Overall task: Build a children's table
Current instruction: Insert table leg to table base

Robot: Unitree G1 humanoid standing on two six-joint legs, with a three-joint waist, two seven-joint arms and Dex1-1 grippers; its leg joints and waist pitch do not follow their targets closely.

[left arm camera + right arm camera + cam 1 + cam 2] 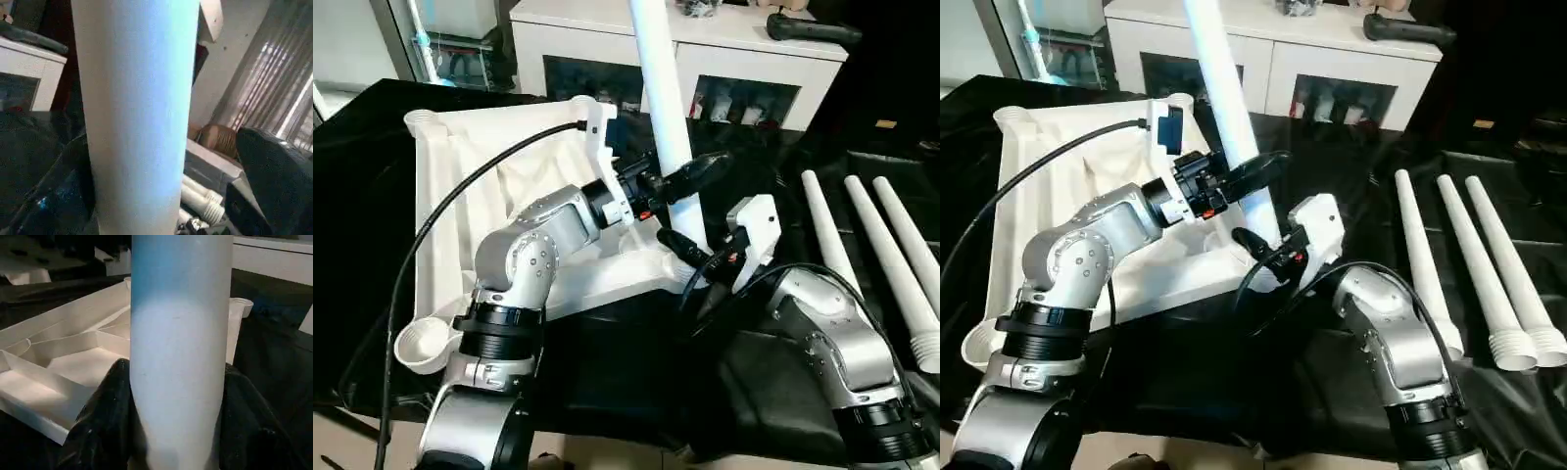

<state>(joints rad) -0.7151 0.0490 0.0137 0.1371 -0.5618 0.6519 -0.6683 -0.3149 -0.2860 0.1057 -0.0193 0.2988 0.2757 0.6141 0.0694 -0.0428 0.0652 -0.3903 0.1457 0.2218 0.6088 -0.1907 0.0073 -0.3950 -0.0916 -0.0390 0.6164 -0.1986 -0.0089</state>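
Note:
The white tabletop (460, 196) lies underside up on the black-covered surface. One white leg (666, 108) stands upright at its near right corner. My left gripper (690, 181) reaches across from the left and straddles the leg partway up. It is open, and in the left wrist view a gap separates the leg (137, 117) from one of the fingers (274, 181). My right gripper (693, 253) is shut on the leg just above its base. In the right wrist view both black fingers (105, 421) press against the leg (178, 357).
Three loose white legs (891, 264) lie side by side on the black cover to the right. A white cabinet with glass doors (705, 59) stands behind, with a black object (813, 29) on top. Round corner sockets (423, 343) stick out from the tabletop at the near left and far left.

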